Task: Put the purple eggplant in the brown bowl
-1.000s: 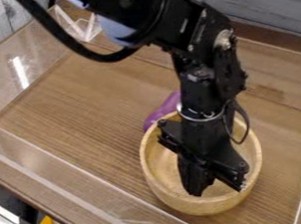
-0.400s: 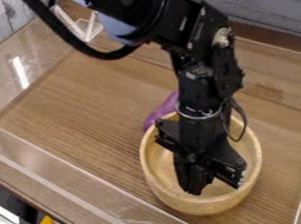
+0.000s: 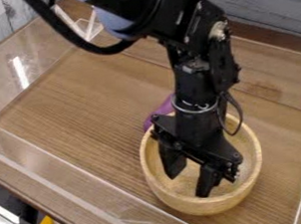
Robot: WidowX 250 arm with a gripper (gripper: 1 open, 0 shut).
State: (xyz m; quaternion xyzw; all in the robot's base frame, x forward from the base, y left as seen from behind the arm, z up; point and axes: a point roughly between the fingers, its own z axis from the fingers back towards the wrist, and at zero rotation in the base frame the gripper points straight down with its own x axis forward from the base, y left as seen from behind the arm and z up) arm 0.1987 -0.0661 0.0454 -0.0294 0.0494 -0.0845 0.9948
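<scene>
Purple eggplant barely on show: just a small glossy purple patch peeking out to the left of the arm's lower column, right at the far rim of the bowl. Mostly hidden behind the black hardware, so impossible to say whether lying inside the rim or resting just outside it. Not visibly pinched by anything.

Brown bowl directly below and in front of that patch: round, light tan wood, thick rim, sitting on the table toward the near right. Inner wall pale and visible on the left and front.

Gripper down inside the bowl, pointing straight down. Fingers spread apart now, one black prong angled to the left, the other to the right, a clear gap of bowl floor showing between them. Nothing seen between the tips.

Above that, black robot arm rising from the bowl up toward the top of the view, a silver ring around the wrist section, black cables looping off to the upper left, a blue-white part near the top.

All around, wooden tabletop with streaky brown grain, boxed in by clear acrylic walls catching bright glare on the left and along the near edge.
</scene>
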